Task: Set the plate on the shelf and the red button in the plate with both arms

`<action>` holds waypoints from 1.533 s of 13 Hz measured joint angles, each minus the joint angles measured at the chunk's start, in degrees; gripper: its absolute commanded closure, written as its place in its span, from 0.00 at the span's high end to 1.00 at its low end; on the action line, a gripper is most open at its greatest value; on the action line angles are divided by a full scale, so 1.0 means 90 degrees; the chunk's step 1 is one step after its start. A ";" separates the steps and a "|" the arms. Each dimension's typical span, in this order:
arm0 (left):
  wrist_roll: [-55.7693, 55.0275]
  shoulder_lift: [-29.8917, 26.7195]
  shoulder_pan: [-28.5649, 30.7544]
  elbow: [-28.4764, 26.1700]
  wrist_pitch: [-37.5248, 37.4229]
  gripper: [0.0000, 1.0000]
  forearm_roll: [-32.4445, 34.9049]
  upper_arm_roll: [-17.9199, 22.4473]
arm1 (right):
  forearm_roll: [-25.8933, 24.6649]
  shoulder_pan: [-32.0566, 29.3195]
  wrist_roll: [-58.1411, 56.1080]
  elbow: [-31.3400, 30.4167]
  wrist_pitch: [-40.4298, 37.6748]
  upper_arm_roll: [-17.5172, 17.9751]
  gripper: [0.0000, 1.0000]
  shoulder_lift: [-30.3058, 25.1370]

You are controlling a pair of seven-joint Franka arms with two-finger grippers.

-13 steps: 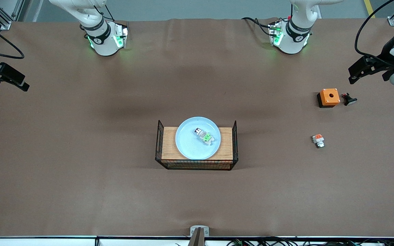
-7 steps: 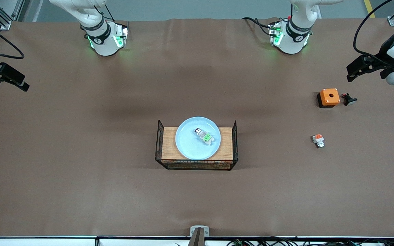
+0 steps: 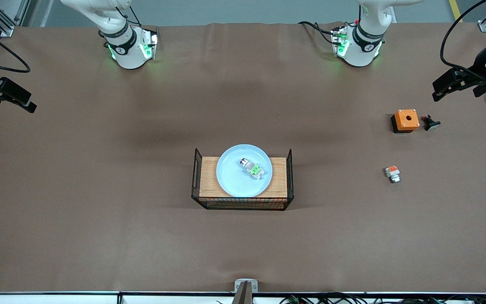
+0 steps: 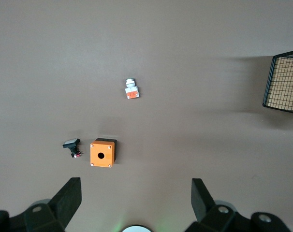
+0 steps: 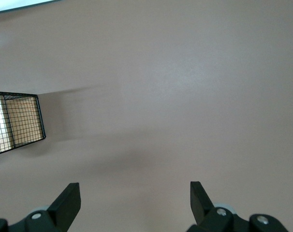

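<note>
The plate [image 3: 244, 170] sits on the wooden board [image 3: 277, 177] of a black wire rack [image 3: 289, 177] at the middle of the table [image 3: 99, 211], with a small green-and-clear part [image 3: 252, 168] lying in it. It looks glossy and stiff, so likely slippery and breakable; the raised rim is the sensible place to pinch, from the far side where no wire wall stands in the way, and level, or the part will slide.

Toward the left arm's end of the table are an orange box [image 3: 406, 120] with a hole in its top and, just beside it, a small black button piece [image 3: 430, 123] (a trace of red shows on it in the left wrist view, so probably the red button). A small orange-and-white part [image 3: 392, 173] lies nearer the camera.

The left gripper [image 3: 447, 86] hangs over that end, near the box, fingers [image 4: 69, 195] spread and empty. The right gripper [image 3: 13, 99] waits over bare table at the right arm's end, fingers [image 5: 69, 198] likewise apart, holding nothing.
</note>
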 measured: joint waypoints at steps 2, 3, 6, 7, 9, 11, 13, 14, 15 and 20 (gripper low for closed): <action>-0.0005 0.0000 0.0005 0.0000 -0.0011 1.00 0.0000 0.0000 | 0.0000 0.0000 0.0000 0.0000 0.0006 0.0001 1.00 0.0000; -0.0007 0.0000 0.0008 0.0001 -0.0013 1.00 0.0000 0.0000 | 0.0000 0.0000 0.0000 0.0000 0.0006 0.0001 1.00 0.0000; -0.0011 0.0000 0.0015 0.0060 -0.0014 1.00 0.0000 0.0001 | 0.0000 0.0000 0.0000 0.0000 0.0008 0.0001 1.00 0.0001; -0.0012 0.0000 0.0015 0.0077 -0.0016 1.00 0.0000 0.0001 | 0.0000 0.0000 0.0000 0.0000 0.0008 0.0001 1.00 0.0002; -0.0016 0.0000 0.0023 0.0086 -0.0020 1.00 0.0000 0.0002 | 0.0000 0.0000 0.0000 0.0000 0.0008 0.0002 1.00 0.0002; -0.0018 0.0000 0.0096 0.0087 -0.0024 1.00 0.0000 0.0004 | 0.0000 0.0000 0.0000 0.0000 0.0009 0.0002 1.00 0.0002; -0.0018 0.0000 0.0196 0.0087 -0.0028 1.00 0.0000 0.0009 | 0.0000 0.0000 0.0000 0.0000 0.0011 0.0003 1.00 0.0003; -0.0018 0.0000 0.0225 0.0087 -0.0030 1.00 0.0000 0.0009 | 0.0000 0.0000 0.0000 0.0000 0.0013 0.0003 1.00 0.0003; -0.0018 0.0000 0.0234 0.0087 -0.0031 1.00 0.0000 0.0009 | 0.0000 0.0000 0.0000 0.0000 0.0013 0.0003 1.00 0.0003; -0.0007 0.0006 0.0219 0.0089 -0.0108 1.00 0.0000 0.0005 | 0.0000 0.0000 0.0000 0.0000 0.0014 0.0003 1.00 0.0003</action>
